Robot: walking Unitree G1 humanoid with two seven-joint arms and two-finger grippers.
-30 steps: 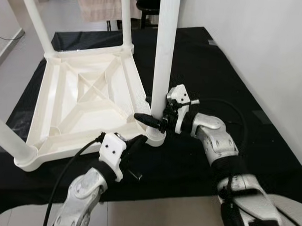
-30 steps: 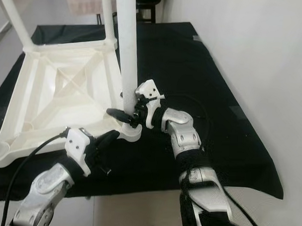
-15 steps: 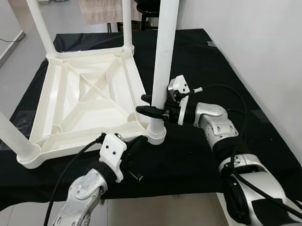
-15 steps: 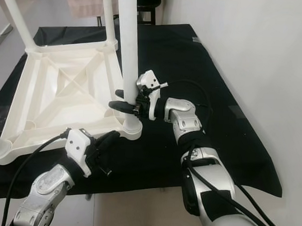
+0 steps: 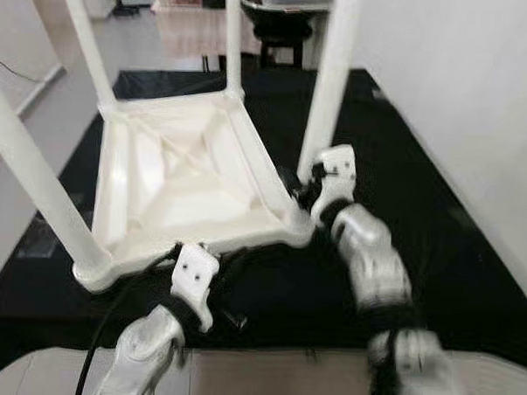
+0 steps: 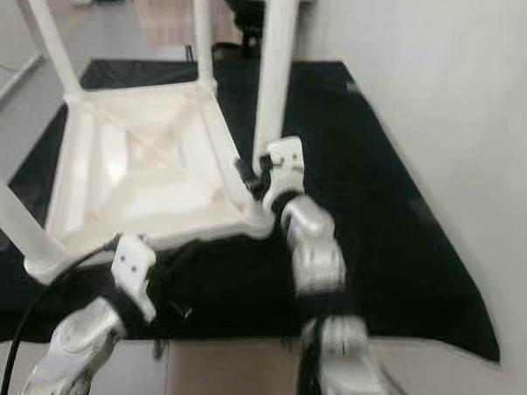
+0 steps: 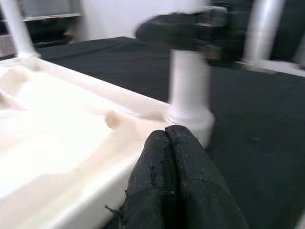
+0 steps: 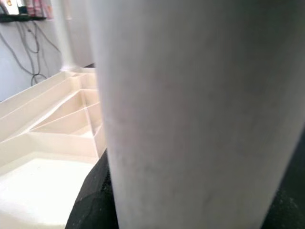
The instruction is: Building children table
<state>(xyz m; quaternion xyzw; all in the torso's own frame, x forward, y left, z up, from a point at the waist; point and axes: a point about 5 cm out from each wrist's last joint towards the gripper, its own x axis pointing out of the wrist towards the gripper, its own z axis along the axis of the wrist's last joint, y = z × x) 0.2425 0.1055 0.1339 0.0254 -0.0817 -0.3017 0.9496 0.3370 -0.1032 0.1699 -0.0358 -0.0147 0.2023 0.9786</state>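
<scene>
Jaws on my right gripper point(image 5: 306, 184) look wrapped around the near leg point(image 5: 332, 74), centre frame, standing straight up from the upturned table point(image 5: 195, 173) on the black mat. Left gripper point(image 7: 174, 183), jaws pinched together, sits lower left by that corner.

Plain white plastic upturned children's table point(image 5: 190, 181) with white legs, plain black cloth mat point(image 5: 404, 182), silver arms with black claw fingers point(image 7: 171, 191), pale grey floor point(image 5: 38, 144)

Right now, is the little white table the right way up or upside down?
Upside down. The white table lies top-down on the black mat, ribbed underside showing, legs pointing up.
</scene>
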